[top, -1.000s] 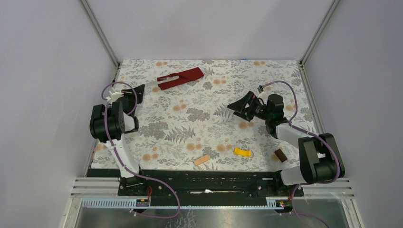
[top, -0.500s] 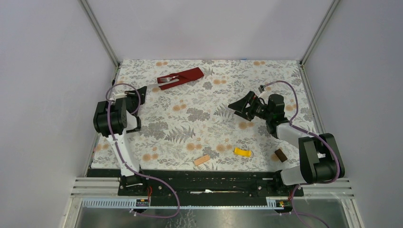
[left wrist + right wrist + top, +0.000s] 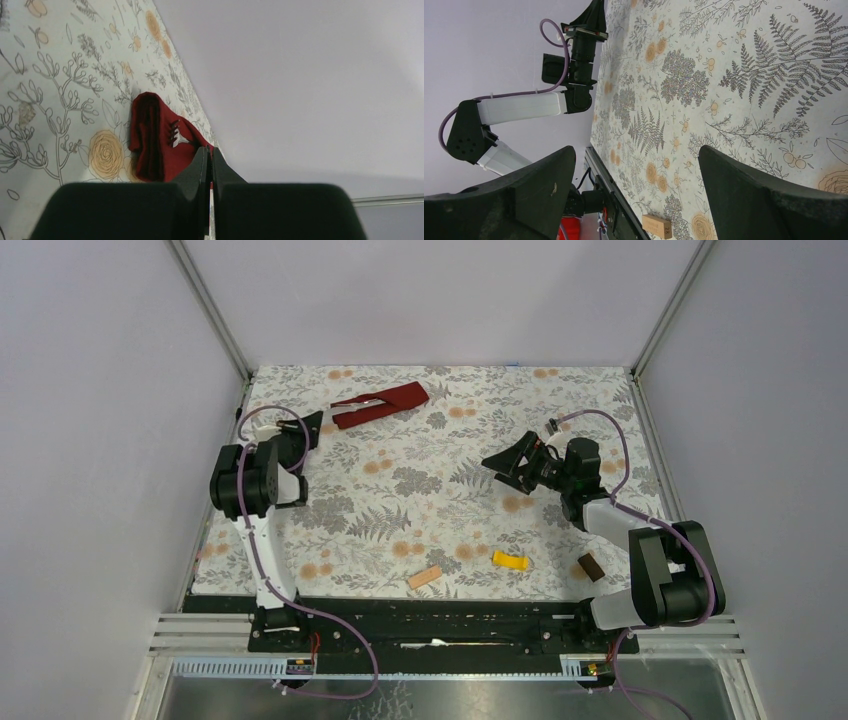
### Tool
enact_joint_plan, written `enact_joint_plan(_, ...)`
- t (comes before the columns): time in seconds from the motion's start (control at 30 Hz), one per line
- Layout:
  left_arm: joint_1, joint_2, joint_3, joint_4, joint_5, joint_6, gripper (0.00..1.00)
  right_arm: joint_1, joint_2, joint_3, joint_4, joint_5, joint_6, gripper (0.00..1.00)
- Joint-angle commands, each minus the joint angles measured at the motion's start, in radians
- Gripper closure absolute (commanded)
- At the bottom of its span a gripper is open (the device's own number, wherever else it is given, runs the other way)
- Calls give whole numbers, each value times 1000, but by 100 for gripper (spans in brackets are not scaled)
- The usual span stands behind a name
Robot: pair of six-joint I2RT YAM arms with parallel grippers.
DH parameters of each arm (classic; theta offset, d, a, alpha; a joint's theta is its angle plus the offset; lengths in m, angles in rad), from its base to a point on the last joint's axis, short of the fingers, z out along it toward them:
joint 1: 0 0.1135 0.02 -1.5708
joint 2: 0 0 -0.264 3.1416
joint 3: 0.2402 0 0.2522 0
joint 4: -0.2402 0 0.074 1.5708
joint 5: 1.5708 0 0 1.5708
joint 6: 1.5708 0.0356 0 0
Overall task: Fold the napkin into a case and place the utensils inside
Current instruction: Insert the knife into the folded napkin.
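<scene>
Napkin: the dark red napkin (image 3: 385,403) is folded into a long narrow strip. It lies on a slant at the far left of the floral tablecloth (image 3: 420,500).
Fork: the fork (image 3: 176,136) shows its tines poking out of the open end of the strip, the end nearest the left arm. The handle is hidden in the cloth.
Knife: it is held in the left gripper and reaches to the napkin.
Left claw: the left gripper (image 3: 312,423) is pinched tight with its tips together. It sits just short of the napkin's open end and points at it. The knife is nipped between the tips.
Right claw: the right gripper (image 3: 505,462) is spread wide with nothing in it. It hangs over the right half of the table, well apart from the napkin.
Stray bits: a tan block (image 3: 425,577), a yellow block (image 3: 510,560) and a brown block (image 3: 590,566) lie near the front edge, far from the work.
Step in hand: to my eye the case is made and the fork is seated. What's left is sliding the knife in at the mouth.
Doing it well: I'd come in low, in line with the strip, and slide the knife along the fork's length, not across it. That way the fold stays flat.
Watch for: a sideways shove could drag the soft cloth open and spill the fork. The idle right claw could pin the far end.
</scene>
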Motion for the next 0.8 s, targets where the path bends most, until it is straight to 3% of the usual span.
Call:
enact_joint_plan(0.0, -13, 16, 35, 97, -32, -42, 100, -10, -29, 30, 13, -29, -20, 0)
enact_joint_plan(0.77, -123, 138, 125, 123, -136, -165, 100, -17, -33, 26, 13, -35, -18, 0)
